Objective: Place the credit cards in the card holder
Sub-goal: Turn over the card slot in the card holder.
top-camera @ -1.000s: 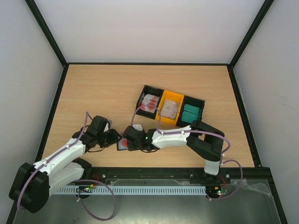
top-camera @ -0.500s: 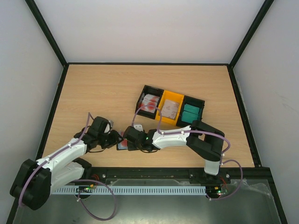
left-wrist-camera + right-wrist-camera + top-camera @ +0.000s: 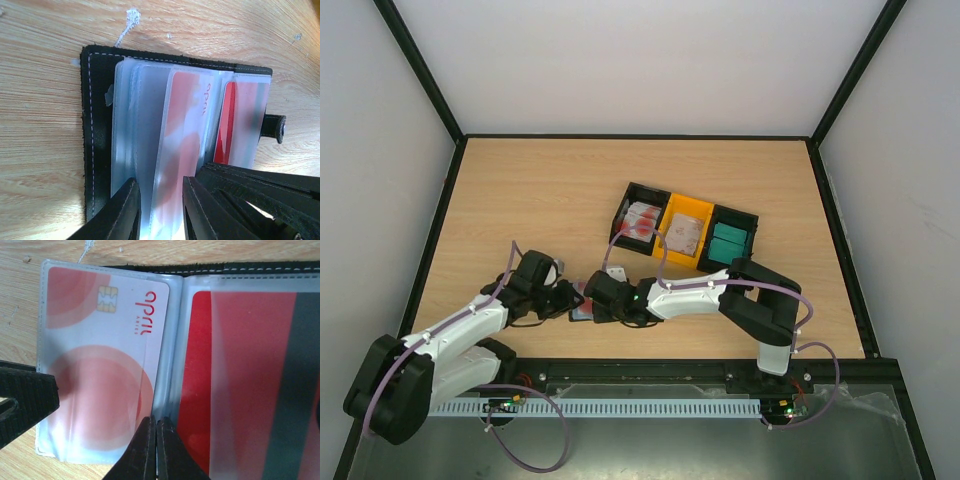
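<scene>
The card holder lies open on the wood near the front edge, between my two grippers. Its black cover carries clear sleeves. One sleeve holds a red-and-white credit card, the one beside it a red card. My left gripper stands narrowly open, one finger on each side of the red-and-white card's sleeve. My right gripper is shut, its tips resting on the seam between the two sleeves. More credit cards lie in three bins behind.
Behind the right arm stands a row of bins: a black bin with red-and-white cards, a yellow bin with pale cards, a black bin with teal cards. A left finger shows beside the sleeve.
The left jaws have narrowed around the sleeve and the left arm has edged toward the holder. The right jaws have closed fully.
</scene>
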Robot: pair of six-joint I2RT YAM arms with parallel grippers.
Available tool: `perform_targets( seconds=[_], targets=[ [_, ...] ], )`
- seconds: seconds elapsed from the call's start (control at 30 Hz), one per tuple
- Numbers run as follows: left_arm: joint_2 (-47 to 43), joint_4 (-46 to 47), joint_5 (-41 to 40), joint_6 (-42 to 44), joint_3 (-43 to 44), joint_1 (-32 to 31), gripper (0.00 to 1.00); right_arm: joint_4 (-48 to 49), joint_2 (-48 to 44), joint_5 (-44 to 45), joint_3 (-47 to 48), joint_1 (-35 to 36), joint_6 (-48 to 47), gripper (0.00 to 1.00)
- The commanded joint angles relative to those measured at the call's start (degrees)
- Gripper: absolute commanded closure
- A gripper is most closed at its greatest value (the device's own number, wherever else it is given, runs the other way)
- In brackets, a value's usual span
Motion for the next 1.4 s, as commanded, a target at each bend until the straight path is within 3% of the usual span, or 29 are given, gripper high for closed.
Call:
perform_targets(
  seconds=[0.0,0.6,1.0,1.37],
  targets=[
    [-0.2,1.4,1.7,0.5,-0.4,0.3,0.75,-2.3,1.2,-0.2,-2.1,0.0,0.7,0.98],
    [-1.6,3.6,5.7,1.0,0.0,0.3,0.81,-1.1,0.3,-0.3,-2.8,-0.1,0.6,0.98],
    [0.3,6.8,9.7,1.3,0.5,-0.1,0.73,1.4,-8.0,6.7,-6.6,-0.1,2.7,0.9],
    [3.6,10.4,10.4,0.2,2.7,-4.2,0.69,3.3,-13.2,11.2,-10.3,-0.1,4.4,0.89]
  ],
)
